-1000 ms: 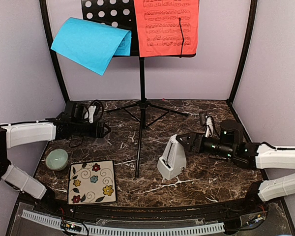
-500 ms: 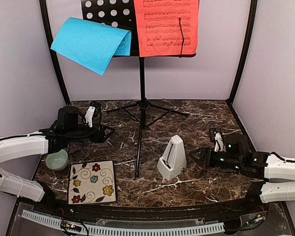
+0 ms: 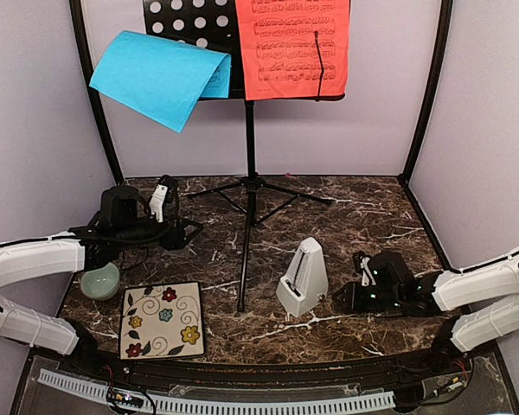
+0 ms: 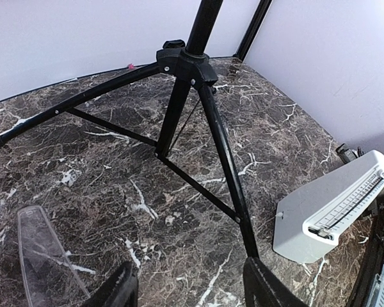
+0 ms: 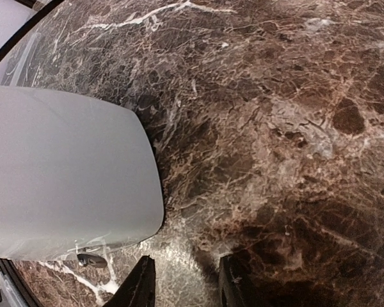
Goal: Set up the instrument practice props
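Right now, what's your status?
Left end effector open, empty; right end effector open, empty, beside metronome. Red sheet on music stand, blue sheet drooping. Stand legs ahead of left.

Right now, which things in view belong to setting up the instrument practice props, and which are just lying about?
Part of the job:
- black music stand
- blue sheet, drooping off the stand's left side
- red sheet, on the stand
- whitish metronome, upright on the table

Just lying about:
- floral tile
- pale green bowl
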### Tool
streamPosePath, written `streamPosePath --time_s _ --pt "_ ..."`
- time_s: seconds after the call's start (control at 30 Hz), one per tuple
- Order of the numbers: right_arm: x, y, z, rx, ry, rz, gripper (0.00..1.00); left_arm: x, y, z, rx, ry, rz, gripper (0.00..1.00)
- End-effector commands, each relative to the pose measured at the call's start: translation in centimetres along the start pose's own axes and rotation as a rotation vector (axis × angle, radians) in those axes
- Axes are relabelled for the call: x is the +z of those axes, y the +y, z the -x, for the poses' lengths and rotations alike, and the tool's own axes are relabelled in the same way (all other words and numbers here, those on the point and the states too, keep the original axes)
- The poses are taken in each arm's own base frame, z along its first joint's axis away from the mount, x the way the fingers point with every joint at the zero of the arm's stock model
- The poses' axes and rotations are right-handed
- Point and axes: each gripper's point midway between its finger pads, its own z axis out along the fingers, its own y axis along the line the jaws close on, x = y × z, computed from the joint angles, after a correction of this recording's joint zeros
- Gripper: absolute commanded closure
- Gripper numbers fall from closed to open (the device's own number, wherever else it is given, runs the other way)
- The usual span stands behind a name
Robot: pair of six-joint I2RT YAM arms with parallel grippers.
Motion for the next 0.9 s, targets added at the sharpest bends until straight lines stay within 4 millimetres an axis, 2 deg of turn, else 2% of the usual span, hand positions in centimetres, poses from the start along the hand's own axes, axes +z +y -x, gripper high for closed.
streamPosePath --time_s 0.0,0.13,0.47,0.57,0.73,0.87 --pt "1.2 2.2 1.9 -0.012 -0.046 0.079 0.66 -0.8 -0.6 0.7 0.028 -0.034 -0.011 0.42" --pt "2.2 2.8 2.5 -0.034 -0.047 0.088 0.67 -1.0 -0.8 1.0 0.03 -0.042 -0.019 0.43" --pt "4.6 5.4 6.8 -0.093 -0.076 0.152 0.68 -1.1 -1.4 0.5 0.04 -0.036 -0.038 0.44" --pt "5.3 7.0 8.1 -0.105 -0.077 0.219 0.68 -1.2 -1.7 0.3 0.048 -0.033 -0.044 0.44" --pt "7.1 10.6 8.6 -0.123 -0.019 0.365 0.7 -1.5 -2.2 0.3 0.061 -0.037 -0.052 0.43" --pt "7.0 11.0 9.2 -0.136 -0.025 0.367 0.7 -1.7 -2.8 0.2 0.084 -0.035 -0.059 0.44"
